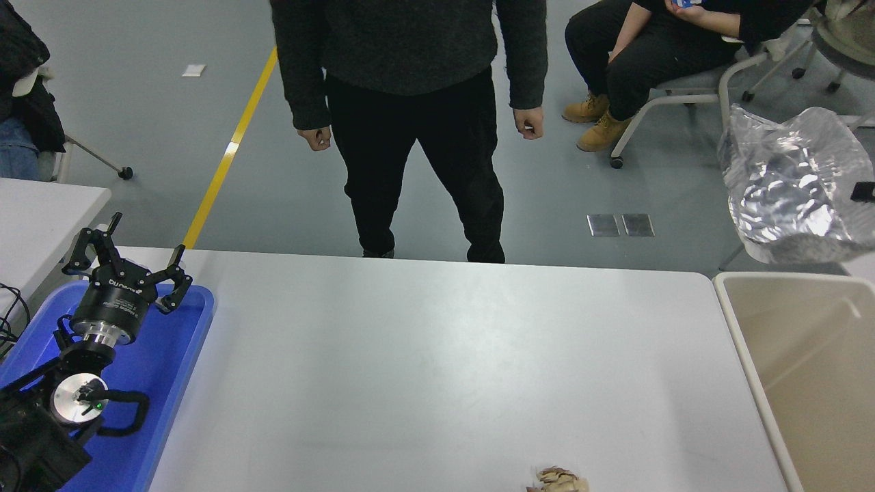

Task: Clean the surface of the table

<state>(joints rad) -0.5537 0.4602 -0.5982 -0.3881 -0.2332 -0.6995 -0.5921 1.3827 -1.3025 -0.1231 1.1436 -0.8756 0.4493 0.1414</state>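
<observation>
Spanning the view, table surface (424, 369), left gripper (130, 263) parked, fingers spread, right pincer unreadable

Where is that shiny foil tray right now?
The foil tray hangs in the air at the head view's right edge, above the far end of the beige bin, just past the white table.

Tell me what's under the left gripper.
The left gripper, open, hovers above a blue tray on the table surface. The arm hides part of the tray's floor.
</observation>
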